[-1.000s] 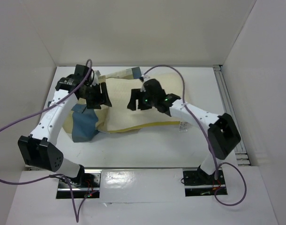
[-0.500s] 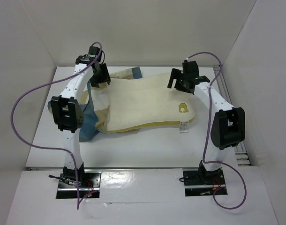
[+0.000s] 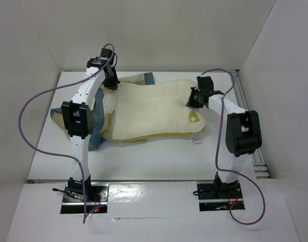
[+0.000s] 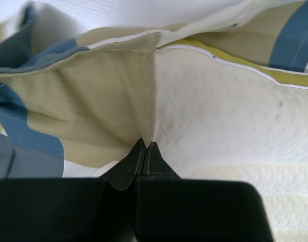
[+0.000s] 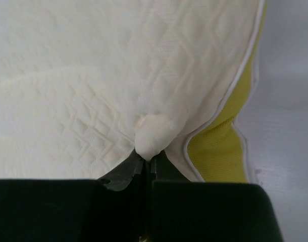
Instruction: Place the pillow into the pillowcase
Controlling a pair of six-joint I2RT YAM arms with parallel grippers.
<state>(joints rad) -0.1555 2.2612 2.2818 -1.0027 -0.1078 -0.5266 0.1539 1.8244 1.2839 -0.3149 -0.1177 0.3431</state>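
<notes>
Left gripper (image 4: 145, 151) clamped on pillowcase (image 4: 68, 101) hem, upper left in top view; right gripper (image 5: 149, 157) pinching pillow's right end. Pillow mostly uncovered, left end seemingly at the mouth; most insertion remains.

Left wrist: pillowcase (image 4: 78, 106) runs off the left, top and right edges. The left gripper (image 4: 145, 148) body blocks most of the bottom strip. Right wrist: pillow (image 5: 93, 75) is cut at the left and top edges, and the right gripper (image 5: 149, 157) housing covers the bottom. Top view: most of the pillowcase lies under the pillow or behind the left arm (image 3: 79, 118), so its opening can't be traced. Both grippers' fingertips are too small to make out there. Tag (image 3: 196, 137) print and logo (image 3: 193, 117) are unreadable.
</notes>
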